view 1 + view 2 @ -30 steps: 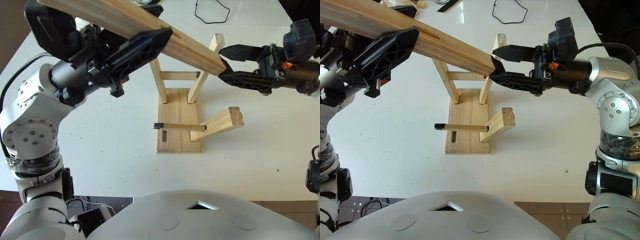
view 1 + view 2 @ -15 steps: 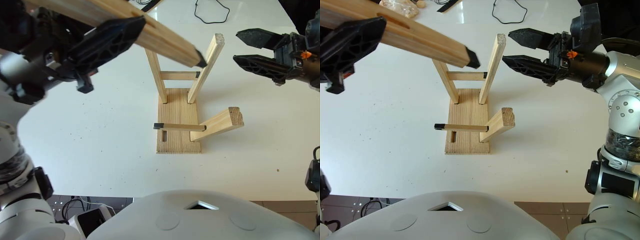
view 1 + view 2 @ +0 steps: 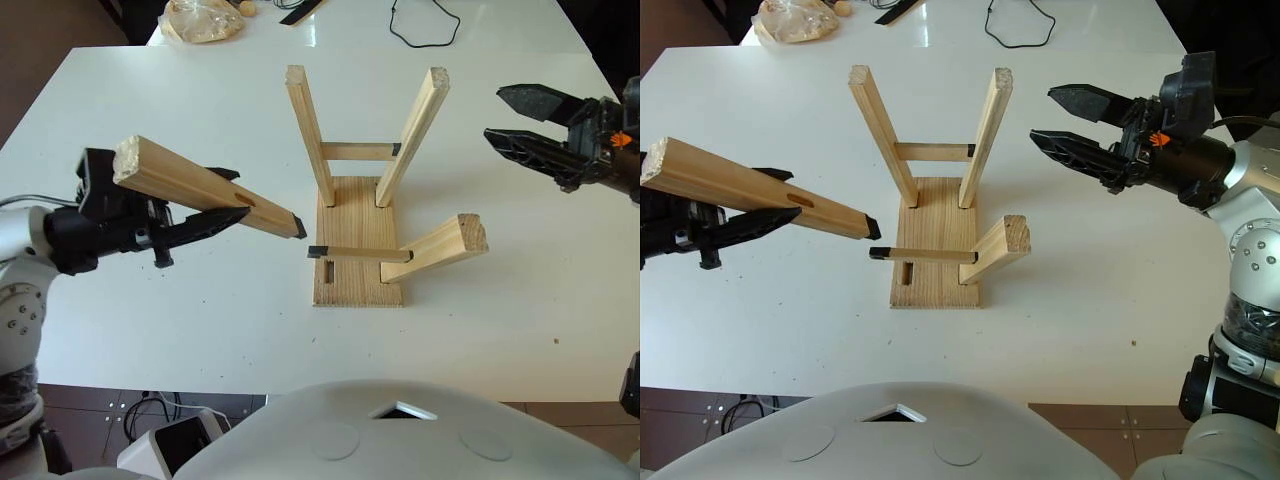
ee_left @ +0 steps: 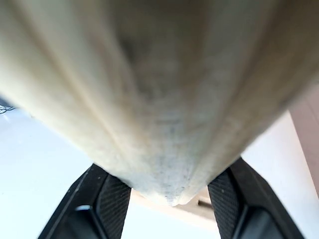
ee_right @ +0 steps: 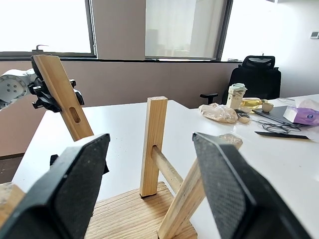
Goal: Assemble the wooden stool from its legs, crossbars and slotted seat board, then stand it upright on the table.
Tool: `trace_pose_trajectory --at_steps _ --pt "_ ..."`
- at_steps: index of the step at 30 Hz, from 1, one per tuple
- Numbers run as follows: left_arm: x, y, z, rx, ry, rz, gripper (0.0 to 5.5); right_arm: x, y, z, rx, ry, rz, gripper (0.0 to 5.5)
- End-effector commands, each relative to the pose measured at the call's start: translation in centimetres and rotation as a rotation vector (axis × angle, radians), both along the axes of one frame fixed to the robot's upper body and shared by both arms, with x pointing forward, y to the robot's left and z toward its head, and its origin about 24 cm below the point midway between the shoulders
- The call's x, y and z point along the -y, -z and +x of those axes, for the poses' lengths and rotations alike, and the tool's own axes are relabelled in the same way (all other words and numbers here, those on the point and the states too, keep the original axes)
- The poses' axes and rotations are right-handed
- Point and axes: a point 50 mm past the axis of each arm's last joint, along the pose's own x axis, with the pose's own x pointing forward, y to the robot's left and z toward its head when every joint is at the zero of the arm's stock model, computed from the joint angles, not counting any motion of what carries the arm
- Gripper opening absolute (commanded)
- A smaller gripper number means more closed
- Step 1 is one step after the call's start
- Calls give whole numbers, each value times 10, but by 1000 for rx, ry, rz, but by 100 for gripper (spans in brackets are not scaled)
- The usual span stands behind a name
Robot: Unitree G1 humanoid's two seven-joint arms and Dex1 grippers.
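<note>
So the left fingers (image 3: 205,225) are clamped on the loose pale wooden leg with the oval slot (image 3: 160,168), held well above the white bench (image 3: 200,330), left of the flat slotted seat board (image 3: 350,285). The right fingers (image 3: 525,148) are spread wide with nothing in them, off to the board's right.

Next bit, I reckon: line that slot up with the free black-tipped end of the thin wooden crossbar (image 3: 355,253) poking out of the leaning leg (image 3: 440,250), then push straight along it. That leaning leg looks wobbly, so bracing it from the right might help. There's plenty of bare bench on the left, though the two upright legs (image 3: 308,135) stand close behind.
</note>
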Motion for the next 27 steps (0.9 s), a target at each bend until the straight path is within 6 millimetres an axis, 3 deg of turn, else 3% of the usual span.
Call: trace_pose_trajectory --at_steps 1,8,19,27 --pt "2 16 6 70 -30 2 204 -1 0 1 -5 -9 -10 306" --pt "9 47 -11 45 113 107 204 -2 -1 6 -10 -38 -34 306" --pt "23 51 -9 71 184 106 204 -7 5 7 -22 -63 -57 306" --pt "20 65 -22 -44 279 204 204 -9 8 7 -23 -68 -70 306"
